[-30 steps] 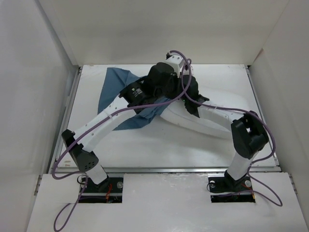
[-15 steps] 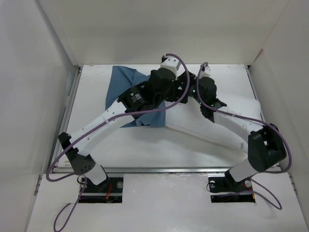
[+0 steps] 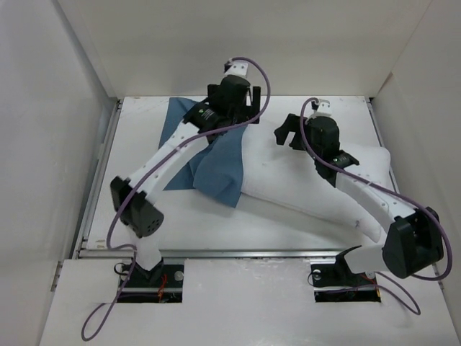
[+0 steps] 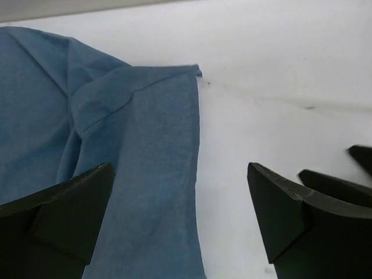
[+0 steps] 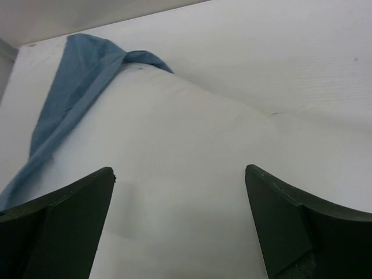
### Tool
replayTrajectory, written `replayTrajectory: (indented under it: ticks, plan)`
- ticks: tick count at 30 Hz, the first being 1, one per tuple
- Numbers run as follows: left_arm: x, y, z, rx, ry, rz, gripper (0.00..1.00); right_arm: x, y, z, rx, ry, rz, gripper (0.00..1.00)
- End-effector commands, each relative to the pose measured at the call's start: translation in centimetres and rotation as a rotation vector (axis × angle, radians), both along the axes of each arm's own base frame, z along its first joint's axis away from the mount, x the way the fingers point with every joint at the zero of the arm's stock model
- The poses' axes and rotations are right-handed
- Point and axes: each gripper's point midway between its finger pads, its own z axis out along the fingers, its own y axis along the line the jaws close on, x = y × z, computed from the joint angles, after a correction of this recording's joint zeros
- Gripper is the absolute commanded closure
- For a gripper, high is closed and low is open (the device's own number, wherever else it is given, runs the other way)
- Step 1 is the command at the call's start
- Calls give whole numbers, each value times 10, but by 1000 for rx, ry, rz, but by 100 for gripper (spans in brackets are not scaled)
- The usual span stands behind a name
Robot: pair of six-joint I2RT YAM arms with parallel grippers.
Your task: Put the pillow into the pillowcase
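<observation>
1. The pillow (image 3: 288,184) is lying flat on the white table (image 3: 133,144), running from the centre out to the right side, with its right end close to the right wall (image 3: 425,108).
2. The pillowcase (image 3: 216,169) is lying wrinkled at the left centre of the table. Its right portion is draping over the left end of the pillow. The pictures do not show whether that end is inside the sack or only under the cloth.
3. The left gripper (image 4: 180,168) is hovering near the back wall (image 3: 252,43), above the far right edge of the pillowcase. Its jaws are spread wide and are holding nothing. The hemmed edge of the cloth is showing between the 2 fingers (image 4: 64,215).
4. The right gripper (image 5: 179,170) is hovering over the middle of the pillow. Its jaws are also spread wide and are gripping nothing. In the right wrist view, bare pillow fabric is filling the gap, with the blue cloth lying along the pillow's far left corner.
5. In the top view, the left arm (image 3: 169,155) is crossing above the pillowcase and hiding part of it. The right arm (image 3: 367,194) is reaching across the right half of the pillow.
</observation>
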Motion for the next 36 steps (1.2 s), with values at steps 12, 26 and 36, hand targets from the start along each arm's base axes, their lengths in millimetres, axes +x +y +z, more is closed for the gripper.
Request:
replayTrajectory:
  ticks: [12,26,36]
  plan:
    - [47,3,-66,226,136,-54,5,45,-1,59,-254,-219,167,1]
    - [63,-20,-108,248,186,-168,16,77,17,39,-288,-185,227,1]
    - [81,-1,-133,318,206,-78,98,93,15,4,-357,-129,254,1]
